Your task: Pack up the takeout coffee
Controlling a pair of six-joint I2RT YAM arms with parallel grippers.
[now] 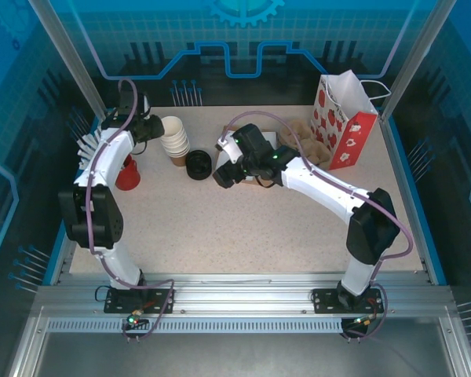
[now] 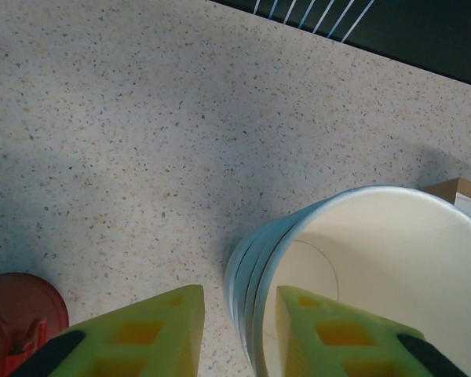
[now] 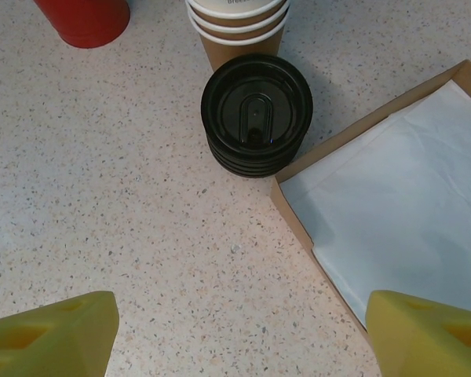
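Holding the left pincer at the top of the stack of nested paper cups, brown-walled with white rims, at the far left of the pale speckled desk. Straddling the topmost cup's wall with the yellow-green fingers: one inside the white hollow, the other outside, a sliver of desk showing beside it. Standing narrowly spread there, pinching nothing yet. Hovering the right pincer high over the middle of the desk, spread wide and carrying nothing. Facing the stack of round black plastic lids, sitting just in front of the cups. Showing, just right of the lids, a shallow brown cardboard tray lined with white paper. Showing also a red cup-shaped thing left of the cups, and a white paper gift bag printed with red strawberries, standing upright at the far right corner. Not managing to place the lidded takeout coffee from these views.
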